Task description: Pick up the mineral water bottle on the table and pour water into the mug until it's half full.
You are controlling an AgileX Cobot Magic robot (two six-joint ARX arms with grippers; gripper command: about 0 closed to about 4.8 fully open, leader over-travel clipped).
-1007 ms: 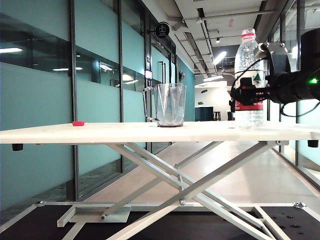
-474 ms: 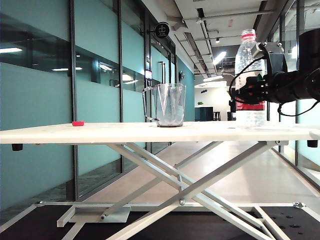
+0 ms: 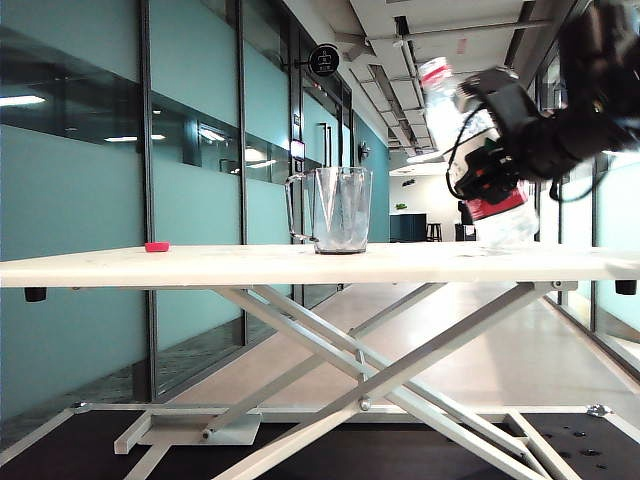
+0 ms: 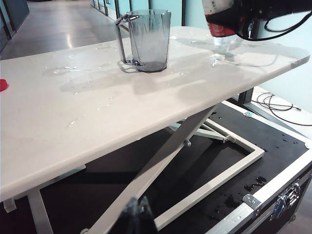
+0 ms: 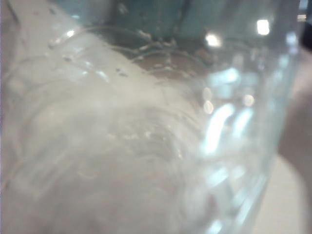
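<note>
The right end effector (image 3: 490, 165) is pinching the mineral water bottle (image 3: 478, 150) around its labelled middle and is holding it lifted, with the base hanging just above the right part of the table (image 3: 200, 265). The bottle is leaning, its top pointing toward the mug (image 3: 338, 208), which is standing near the middle of the table, well apart from the bottle. The red cap (image 3: 434, 67) is lying on the left part of the table. The left end effector (image 4: 137, 217) is resting above the height of the table top; only its tip is showing, and it is pressed together.

In my judgement the cap is no risk: it is off, so water can come out when the bottle is tilting. Water drops are lying on the table (image 4: 73, 122), so the plastic may be wet and sliding in the grip. Tilting too early, before reaching the mug, is spilling water beside it.
</note>
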